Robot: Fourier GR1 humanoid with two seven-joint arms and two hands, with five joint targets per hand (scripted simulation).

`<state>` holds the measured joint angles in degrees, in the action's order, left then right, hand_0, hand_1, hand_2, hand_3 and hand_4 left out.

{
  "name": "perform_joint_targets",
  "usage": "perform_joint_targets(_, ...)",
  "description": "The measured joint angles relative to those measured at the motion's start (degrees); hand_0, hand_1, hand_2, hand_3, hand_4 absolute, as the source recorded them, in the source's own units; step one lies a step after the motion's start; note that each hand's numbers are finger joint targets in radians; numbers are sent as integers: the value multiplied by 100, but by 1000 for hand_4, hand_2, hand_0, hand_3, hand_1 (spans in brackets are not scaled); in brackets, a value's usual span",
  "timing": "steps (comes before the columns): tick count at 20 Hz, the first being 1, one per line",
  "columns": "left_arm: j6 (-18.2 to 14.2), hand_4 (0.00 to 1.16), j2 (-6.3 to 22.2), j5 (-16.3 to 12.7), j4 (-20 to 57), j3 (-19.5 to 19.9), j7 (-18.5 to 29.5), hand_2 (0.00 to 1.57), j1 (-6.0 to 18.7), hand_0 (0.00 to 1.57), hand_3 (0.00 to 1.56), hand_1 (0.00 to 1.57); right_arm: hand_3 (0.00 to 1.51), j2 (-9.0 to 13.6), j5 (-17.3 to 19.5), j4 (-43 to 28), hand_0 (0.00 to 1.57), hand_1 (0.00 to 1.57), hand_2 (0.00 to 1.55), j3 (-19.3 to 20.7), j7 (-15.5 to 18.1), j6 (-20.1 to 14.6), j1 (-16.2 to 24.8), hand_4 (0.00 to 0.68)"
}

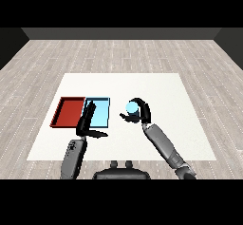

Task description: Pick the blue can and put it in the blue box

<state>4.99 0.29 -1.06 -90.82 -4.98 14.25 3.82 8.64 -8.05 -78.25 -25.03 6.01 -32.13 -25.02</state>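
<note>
Blue can [131, 108] in right hand [141, 112]; left hand [88, 122] overlaps blue tray [101, 116]

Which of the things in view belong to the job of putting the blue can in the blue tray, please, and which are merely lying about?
Part of the job:
- blue can, with the right hand curled round it
- light blue tray

Lying about:
- red tray
- left hand, open, holding nothing
- white table

Right robot hand [139, 110] curled, apparently grasping
</note>
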Motion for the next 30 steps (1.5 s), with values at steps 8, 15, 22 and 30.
perform_joint_targets(8, -425, 0, -23, -189, 540, -623, 23, 0, 346, 0, 0, 0, 1399, -9, 448, -212, 1440, 1440, 1451, 464, -302, 472, 6, 615)
perform_joint_targets(15, -609, 0, -27, -550, 810, -940, -240, 0, 623, 0, 0, 0, 1398, -177, 828, -450, 1460, 1460, 1460, 632, -388, 786, 186, 610)
perform_joint_targets(22, -1070, 0, -28, -734, 1446, -1333, -29, 0, 971, 0, 0, 0, 1399, -478, 1183, -551, 1489, 1489, 1466, 768, -532, 1098, 176, 606)
perform_joint_targets(30, -1483, 0, -28, -1164, 1806, -1699, 92, 0, 1201, 0, 0, 0, 1398, -672, 1435, -661, 1476, 1476, 1463, 888, -444, 1349, 252, 604)
